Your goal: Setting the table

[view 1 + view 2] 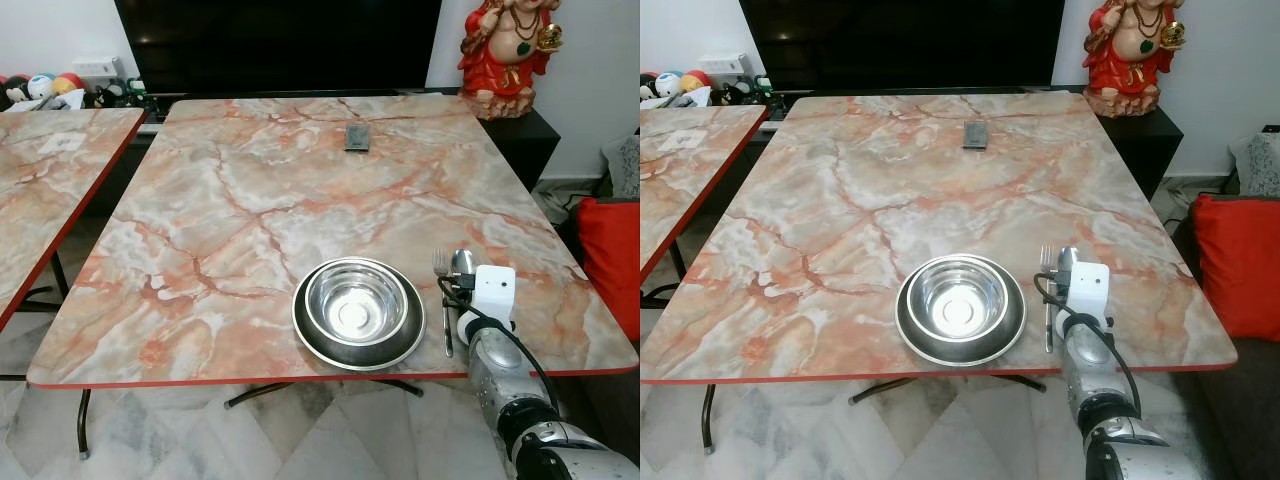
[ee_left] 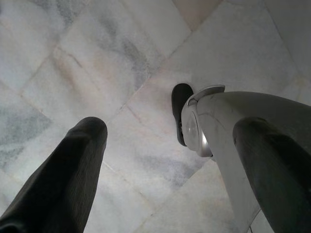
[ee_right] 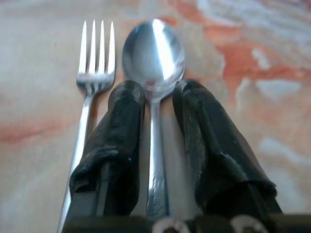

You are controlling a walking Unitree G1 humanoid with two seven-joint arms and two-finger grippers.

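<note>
Your right gripper (image 3: 158, 97), fingers narrowly apart, straddles the spoon (image 3: 153, 53) lower right, beside the fork (image 3: 95, 63).

The silver right arm (image 1: 500, 370) carries a white wrist box (image 1: 493, 290) and black cable (image 1: 515, 345); pincer fingers (image 3: 121, 141) are black.

left of the bowl (image 1: 357, 304), and beyond it as far as the remote (image 1: 357, 138), the marble table (image 1: 230, 210) lies bare. right of the bowl, the fork (image 3: 92, 82), the spoon (image 3: 153, 53) and the right gripper (image 3: 158, 94) crowd the table edge.
</note>
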